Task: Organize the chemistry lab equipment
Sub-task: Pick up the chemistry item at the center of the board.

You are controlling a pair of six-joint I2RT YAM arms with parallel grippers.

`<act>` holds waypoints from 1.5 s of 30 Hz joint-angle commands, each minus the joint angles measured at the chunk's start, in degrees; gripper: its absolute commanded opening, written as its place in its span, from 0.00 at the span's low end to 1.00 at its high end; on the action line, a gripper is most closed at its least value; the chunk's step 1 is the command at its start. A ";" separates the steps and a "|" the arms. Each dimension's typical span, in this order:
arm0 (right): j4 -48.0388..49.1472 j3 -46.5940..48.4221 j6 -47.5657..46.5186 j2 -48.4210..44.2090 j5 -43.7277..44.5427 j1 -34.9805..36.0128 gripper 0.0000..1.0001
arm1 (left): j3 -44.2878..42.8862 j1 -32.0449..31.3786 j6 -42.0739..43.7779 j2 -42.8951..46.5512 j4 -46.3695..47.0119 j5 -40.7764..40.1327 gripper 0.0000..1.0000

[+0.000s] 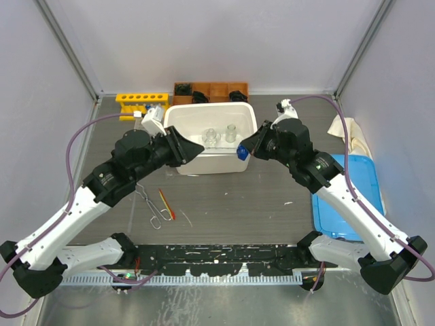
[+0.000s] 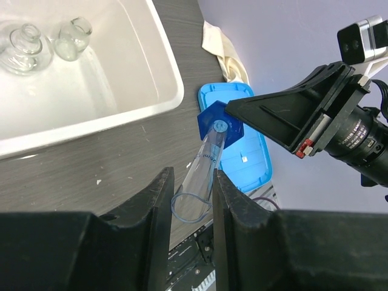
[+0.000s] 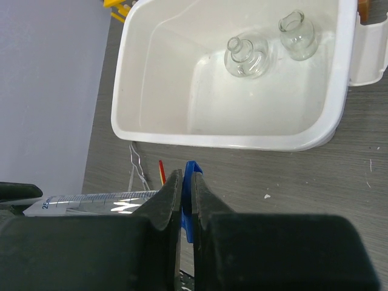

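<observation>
A clear graduated tube [image 2: 206, 163] with a blue hexagonal end piece [image 2: 209, 121] hangs level between both arms, in front of the white bin [image 1: 178, 115]. My right gripper [image 3: 187, 176] is shut on the blue end piece [image 3: 193, 167]. My left gripper [image 2: 193, 179] is shut on the tube's open end, whose rim touches both fingers. Two small clear flasks [image 1: 211, 138] [image 1: 232, 132] stand inside the bin. Metal tongs [image 1: 151, 207] and a thin red-orange stick [image 1: 166, 204] lie on the table under my left arm. The yellow tube rack [image 1: 141, 100] stands at the back left.
A brown compartment box [image 1: 211, 88] sits behind the bin. A blue lid [image 1: 350, 197] lies flat at the right under my right arm, with a cream cloth [image 1: 350, 132] behind it. Grey walls close in the table on three sides.
</observation>
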State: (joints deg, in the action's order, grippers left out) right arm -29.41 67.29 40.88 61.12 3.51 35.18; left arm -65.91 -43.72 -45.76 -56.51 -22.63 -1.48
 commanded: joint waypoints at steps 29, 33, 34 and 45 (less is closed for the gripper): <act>1.71 3.13 -7.85 0.11 6.78 -0.06 0.32 | -44.42 13.02 11.33 -31.36 -29.08 -0.39 0.00; 1.48 4.16 -9.94 0.67 8.50 -0.11 0.32 | -54.11 15.17 12.11 -38.72 -34.99 -0.13 0.00; 1.32 4.42 -10.52 0.85 9.62 -0.11 0.32 | -56.45 15.66 12.25 -40.25 -36.50 -0.58 0.00; 0.93 5.80 -14.23 4.57 13.22 -0.41 0.32 | -78.11 19.79 13.70 -55.08 -51.89 -5.36 0.00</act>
State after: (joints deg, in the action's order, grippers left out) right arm -29.23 69.89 29.02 64.66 14.37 35.14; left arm -137.75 -24.88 -33.41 -109.23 -67.90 -4.19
